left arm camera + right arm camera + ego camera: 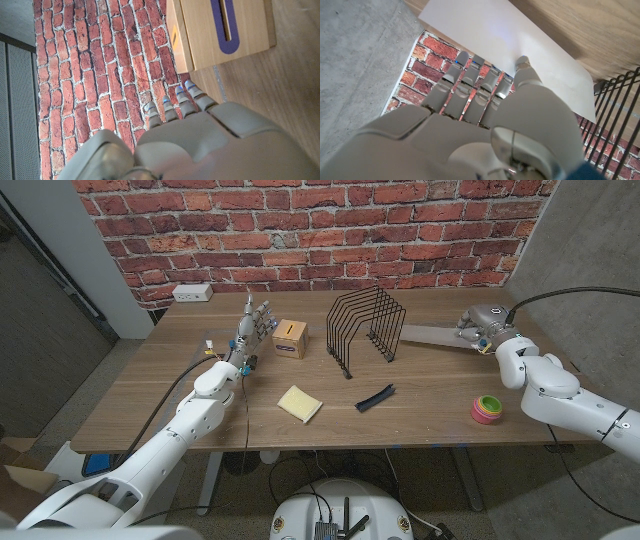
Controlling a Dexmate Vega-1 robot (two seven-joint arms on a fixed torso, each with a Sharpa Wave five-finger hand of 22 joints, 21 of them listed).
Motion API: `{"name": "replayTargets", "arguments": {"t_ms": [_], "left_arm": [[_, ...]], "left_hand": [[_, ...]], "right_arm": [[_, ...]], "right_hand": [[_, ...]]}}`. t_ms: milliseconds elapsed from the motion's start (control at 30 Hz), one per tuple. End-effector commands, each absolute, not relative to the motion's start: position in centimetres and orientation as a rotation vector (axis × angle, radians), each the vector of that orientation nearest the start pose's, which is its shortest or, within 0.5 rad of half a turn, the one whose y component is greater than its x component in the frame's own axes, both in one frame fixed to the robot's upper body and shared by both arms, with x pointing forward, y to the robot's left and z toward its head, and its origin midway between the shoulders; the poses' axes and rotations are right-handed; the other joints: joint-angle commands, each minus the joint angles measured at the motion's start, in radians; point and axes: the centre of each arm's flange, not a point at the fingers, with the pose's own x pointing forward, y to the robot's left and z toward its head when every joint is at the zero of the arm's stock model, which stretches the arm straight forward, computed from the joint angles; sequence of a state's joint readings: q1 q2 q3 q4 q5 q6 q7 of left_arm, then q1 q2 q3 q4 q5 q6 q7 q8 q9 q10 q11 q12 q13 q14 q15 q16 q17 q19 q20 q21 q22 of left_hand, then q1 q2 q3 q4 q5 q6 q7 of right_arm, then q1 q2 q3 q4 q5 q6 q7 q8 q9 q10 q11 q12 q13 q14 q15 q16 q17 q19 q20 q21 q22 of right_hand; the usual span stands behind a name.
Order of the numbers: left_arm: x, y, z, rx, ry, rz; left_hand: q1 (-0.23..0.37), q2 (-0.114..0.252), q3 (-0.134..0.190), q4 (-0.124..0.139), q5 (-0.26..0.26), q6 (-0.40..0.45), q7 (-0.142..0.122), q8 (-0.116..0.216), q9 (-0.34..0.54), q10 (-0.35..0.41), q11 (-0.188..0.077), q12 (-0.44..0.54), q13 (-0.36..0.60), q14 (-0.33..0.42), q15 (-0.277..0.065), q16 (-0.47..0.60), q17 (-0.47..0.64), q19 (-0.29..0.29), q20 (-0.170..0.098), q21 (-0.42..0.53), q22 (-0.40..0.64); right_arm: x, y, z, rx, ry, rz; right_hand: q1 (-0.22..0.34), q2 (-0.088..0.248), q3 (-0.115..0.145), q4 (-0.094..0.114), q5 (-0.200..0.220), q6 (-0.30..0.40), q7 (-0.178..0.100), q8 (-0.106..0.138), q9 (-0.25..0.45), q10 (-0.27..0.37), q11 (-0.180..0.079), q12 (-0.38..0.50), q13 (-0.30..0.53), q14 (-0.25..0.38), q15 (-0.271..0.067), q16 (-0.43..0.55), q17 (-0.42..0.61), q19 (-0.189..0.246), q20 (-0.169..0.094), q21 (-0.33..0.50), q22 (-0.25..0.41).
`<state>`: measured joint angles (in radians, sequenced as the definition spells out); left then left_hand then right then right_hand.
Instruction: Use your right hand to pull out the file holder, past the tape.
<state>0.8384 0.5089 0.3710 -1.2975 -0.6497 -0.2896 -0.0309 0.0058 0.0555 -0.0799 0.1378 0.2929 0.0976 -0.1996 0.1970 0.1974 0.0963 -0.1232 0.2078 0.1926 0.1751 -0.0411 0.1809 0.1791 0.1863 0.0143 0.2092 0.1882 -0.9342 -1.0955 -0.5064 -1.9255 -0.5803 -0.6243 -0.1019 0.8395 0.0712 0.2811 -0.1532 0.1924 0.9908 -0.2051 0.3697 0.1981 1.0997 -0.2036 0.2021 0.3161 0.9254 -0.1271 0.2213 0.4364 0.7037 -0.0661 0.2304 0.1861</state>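
Note:
The black wire file holder stands upright on the wooden table at the back middle; its wires also show in the right wrist view. My right hand is to the right of it, apart from it, fingers closed on a white sheet. The right wrist view has those fingers and the thumb pinching the sheet's edge. A pink and green tape roll lies near the front right. My left hand stands upright and open to the left of a wooden box.
A short black strip lies in front of the file holder, with a yellow sponge to its left. The wooden box has a purple-rimmed slot on its front. A white power strip sits at the back left against the brick wall.

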Motion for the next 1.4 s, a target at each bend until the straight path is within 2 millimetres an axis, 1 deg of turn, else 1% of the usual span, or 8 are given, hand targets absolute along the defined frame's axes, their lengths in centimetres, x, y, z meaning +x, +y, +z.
{"name": "replayTargets", "arguments": {"t_ms": [33, 267, 467, 500, 667, 833, 1067, 1400], "left_arm": [[65.3, 29.0, -2.8, -0.041, -0.592, -0.207], [65.3, 29.0, -2.8, -0.041, -0.592, -0.207], [65.3, 29.0, -2.8, -0.041, -0.592, -0.207], [65.3, 29.0, -2.8, -0.041, -0.592, -0.207], [65.3, 29.0, -2.8, -0.041, -0.592, -0.207], [65.3, 29.0, -2.8, -0.041, -0.592, -0.207], [65.3, 29.0, -2.8, -0.041, -0.592, -0.207], [65.3, 29.0, -2.8, -0.041, -0.592, -0.207]], "left_hand": [[-0.002, 0.011, 0.000, 0.007, 0.004, 0.000, -0.009, 0.004, 0.002, -0.001, -0.007, 0.006, 0.006, 0.007, -0.004, 0.006, 0.003, 0.007, 0.001, 0.008, 0.006], [-0.002, 0.011, 0.000, 0.007, 0.004, 0.000, -0.009, 0.004, 0.002, -0.001, -0.007, 0.006, 0.006, 0.007, -0.004, 0.006, 0.003, 0.007, 0.001, 0.008, 0.006], [-0.002, 0.011, 0.000, 0.007, 0.004, 0.001, -0.009, 0.004, 0.002, 0.000, -0.006, 0.006, 0.006, 0.007, -0.004, 0.006, 0.003, 0.007, 0.000, 0.008, 0.006], [-0.002, 0.011, 0.000, 0.007, 0.004, 0.001, -0.008, 0.004, 0.002, 0.000, -0.009, 0.006, 0.006, 0.007, -0.003, 0.006, 0.003, 0.007, 0.001, 0.008, 0.006], [-0.002, 0.011, 0.000, 0.007, 0.004, 0.001, -0.008, 0.004, 0.002, 0.000, -0.005, 0.007, 0.006, 0.007, -0.004, 0.006, 0.003, 0.007, 0.001, 0.008, 0.006], [-0.002, 0.011, 0.000, 0.007, 0.004, 0.001, -0.008, 0.004, 0.002, -0.001, -0.006, 0.006, 0.006, 0.007, -0.004, 0.006, 0.003, 0.008, 0.001, 0.009, 0.006], [-0.002, 0.011, 0.000, 0.007, 0.004, 0.001, -0.009, 0.004, 0.002, 0.001, -0.006, 0.007, 0.006, 0.007, -0.004, 0.006, 0.003, 0.008, 0.001, 0.009, 0.006], [-0.002, 0.011, 0.000, 0.007, 0.004, 0.001, -0.009, 0.004, 0.002, -0.001, -0.008, 0.006, 0.006, 0.006, -0.004, 0.006, 0.003, 0.008, 0.001, 0.009, 0.006]], "right_arm": [[56.4, -37.1, 0.8, -1.577, -0.285, -0.454], [56.5, -37.0, 0.0, -1.569, -0.270, -0.445], [56.5, -37.0, -0.5, -1.571, -0.251, -0.433], [56.5, -37.0, -0.6, -1.570, -0.248, -0.432], [56.4, -37.1, -1.1, -1.567, -0.244, -0.432], [56.4, -37.0, -1.7, -1.564, -0.244, -0.436], [56.3, -37.1, -2.1, -1.559, -0.237, -0.444], [56.4, -36.8, -2.6, -1.559, -0.227, -0.438]], "right_hand": [[0.014, -0.007, 0.007, -0.005, 0.000, -0.001, -0.001, 0.007, 0.005, -0.003, 0.000, 0.004, 0.005, -0.001, -0.108, 0.007, 0.005, 0.003, -0.135, -0.003, 0.003], [0.016, -0.009, 0.006, -0.005, 0.001, -0.011, 0.000, 0.007, 0.008, -0.013, 0.000, 0.001, 0.006, -0.008, -0.107, 0.005, 0.007, 0.001, -0.134, -0.004, 0.003], [0.023, -0.013, 0.005, -0.005, 0.002, -0.039, -0.001, 0.000, 0.011, -0.043, 0.001, -0.006, 0.006, -0.027, -0.107, 0.000, 0.010, 0.000, -0.138, -0.004, 0.003], [0.025, -0.014, 0.005, -0.006, 0.002, -0.042, -0.001, 0.000, 0.011, -0.048, 0.001, -0.007, 0.005, -0.029, -0.107, 0.000, 0.010, 0.000, -0.139, -0.004, 0.003], [0.043, -0.019, 0.005, -0.013, 0.003, -0.040, -0.003, 0.005, 0.015, -0.053, -0.001, -0.004, 0.008, -0.036, -0.108, 0.003, 0.017, 0.001, -0.139, -0.003, 0.004], [0.059, -0.023, 0.004, -0.015, 0.003, -0.043, -0.004, 0.009, 0.018, -0.056, -0.001, -0.003, 0.008, -0.044, -0.107, 0.006, 0.023, 0.001, -0.139, -0.003, 0.004], [0.071, -0.026, 0.002, -0.014, 0.003, -0.048, -0.003, 0.011, 0.021, -0.058, -0.001, -0.002, 0.007, -0.052, -0.107, 0.007, 0.028, -0.002, -0.139, -0.004, 0.004], [0.078, -0.037, -0.004, -0.010, 0.003, -0.081, -0.004, 0.003, 0.021, -0.084, -0.001, -0.010, -0.001, -0.077, -0.106, 0.000, 0.031, -0.013, -0.137, -0.008, 0.003]]}}
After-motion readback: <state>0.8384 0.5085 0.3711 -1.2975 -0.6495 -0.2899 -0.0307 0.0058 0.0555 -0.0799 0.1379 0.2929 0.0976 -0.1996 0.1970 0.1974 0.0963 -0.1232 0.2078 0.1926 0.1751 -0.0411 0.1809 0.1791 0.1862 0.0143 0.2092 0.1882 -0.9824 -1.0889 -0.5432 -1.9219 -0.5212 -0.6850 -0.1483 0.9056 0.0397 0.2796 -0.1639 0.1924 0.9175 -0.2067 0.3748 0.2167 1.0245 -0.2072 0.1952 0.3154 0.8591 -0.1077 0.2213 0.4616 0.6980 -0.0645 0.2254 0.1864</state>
